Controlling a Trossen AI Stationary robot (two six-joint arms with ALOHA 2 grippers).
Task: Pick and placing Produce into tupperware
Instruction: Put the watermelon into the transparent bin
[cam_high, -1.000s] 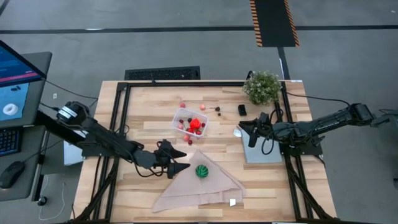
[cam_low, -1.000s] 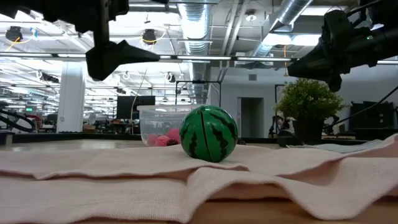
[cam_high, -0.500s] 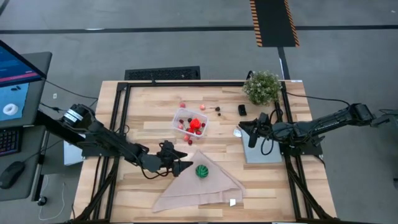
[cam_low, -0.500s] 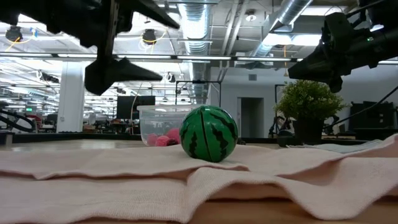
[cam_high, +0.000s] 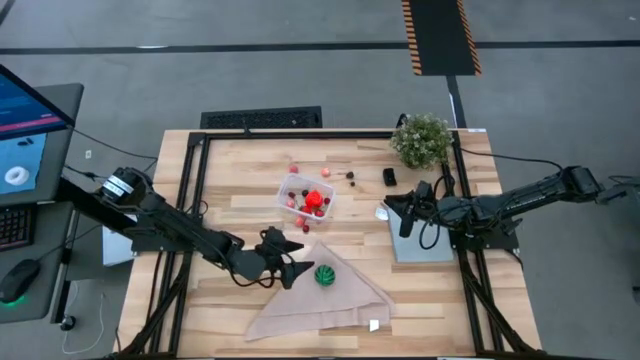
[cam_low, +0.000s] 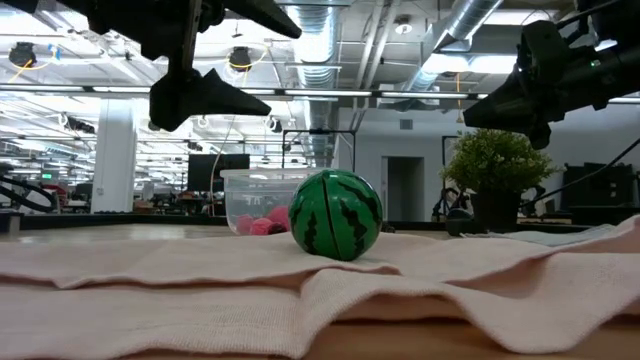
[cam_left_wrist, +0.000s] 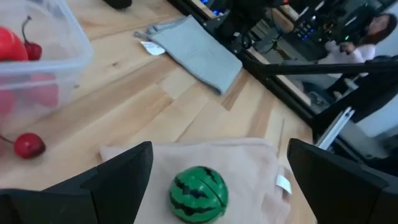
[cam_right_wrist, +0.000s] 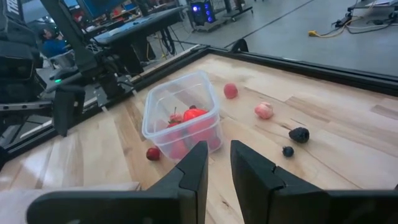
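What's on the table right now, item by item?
tupperware: one, clear, table centre, red produce inside.
watermelon ball: one, green striped, on the cloth.
loose berries: several, red, pink and dark, around the tub.
cloth: one, beige, folded, front centre.
potted plant: one, green, back right corner.
grey cloth: one, flat, right side.
left tool: open, beside the ball.
right tool: nearly closed, over the grey cloth.

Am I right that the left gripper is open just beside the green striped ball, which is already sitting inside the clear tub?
Not quite: the green striped ball is not in the clear tub; it rests on the beige cloth, apart from the tub, as the high view shows. The rest holds: the left gripper is open just beside the ball.
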